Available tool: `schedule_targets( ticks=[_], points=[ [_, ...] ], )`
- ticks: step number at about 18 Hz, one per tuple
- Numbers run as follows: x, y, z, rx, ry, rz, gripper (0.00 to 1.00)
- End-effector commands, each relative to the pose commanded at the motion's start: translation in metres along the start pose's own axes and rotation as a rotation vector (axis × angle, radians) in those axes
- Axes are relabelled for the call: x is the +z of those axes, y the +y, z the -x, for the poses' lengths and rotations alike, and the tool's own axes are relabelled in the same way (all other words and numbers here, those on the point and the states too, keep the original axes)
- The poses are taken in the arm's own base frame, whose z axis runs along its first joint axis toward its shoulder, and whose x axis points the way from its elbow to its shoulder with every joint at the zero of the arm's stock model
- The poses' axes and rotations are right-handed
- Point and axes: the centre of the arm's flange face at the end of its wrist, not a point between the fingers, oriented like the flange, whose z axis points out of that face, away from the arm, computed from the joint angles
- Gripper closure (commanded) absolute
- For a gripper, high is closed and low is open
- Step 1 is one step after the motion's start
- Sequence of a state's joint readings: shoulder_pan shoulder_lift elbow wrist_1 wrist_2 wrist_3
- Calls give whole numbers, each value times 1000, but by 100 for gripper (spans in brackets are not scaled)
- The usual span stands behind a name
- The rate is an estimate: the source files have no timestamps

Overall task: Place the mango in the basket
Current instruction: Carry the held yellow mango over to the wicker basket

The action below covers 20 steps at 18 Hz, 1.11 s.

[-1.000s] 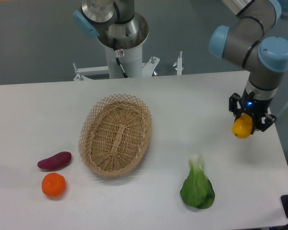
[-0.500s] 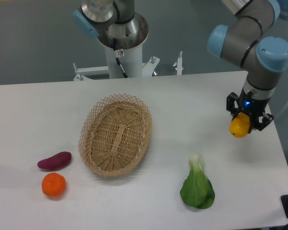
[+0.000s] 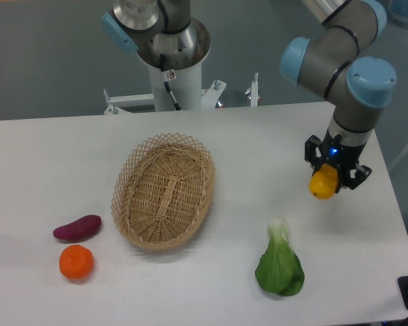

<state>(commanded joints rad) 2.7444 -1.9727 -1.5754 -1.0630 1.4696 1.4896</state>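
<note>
At the front sit a leafy green bok choy (image 3: 280,262) and a round tangerine (image 3: 76,262), with a purple sweet potato (image 3: 77,227) just behind it. The wicker basket (image 3: 164,191) lies mid-table. Far right, the gripper (image 3: 332,178) pinches the yellow mango (image 3: 322,185) above the table (image 3: 47,156).

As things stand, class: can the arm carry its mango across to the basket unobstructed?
Probably yes. The end effector holds the mango above bare table, and nothing stands between it and the basket; the green vegetable lies nearer the camera.
</note>
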Motion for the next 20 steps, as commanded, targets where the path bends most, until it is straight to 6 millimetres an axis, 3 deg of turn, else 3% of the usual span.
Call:
schedule_targets(
  ticks=[11,15,20],
  points=[
    [-13,-83,-35,-48,-12,-15,60],
    [-11,-112,-65,-37,6,-12,60],
    [0,-143,-119,-11,36,-5,60]
  ],
)
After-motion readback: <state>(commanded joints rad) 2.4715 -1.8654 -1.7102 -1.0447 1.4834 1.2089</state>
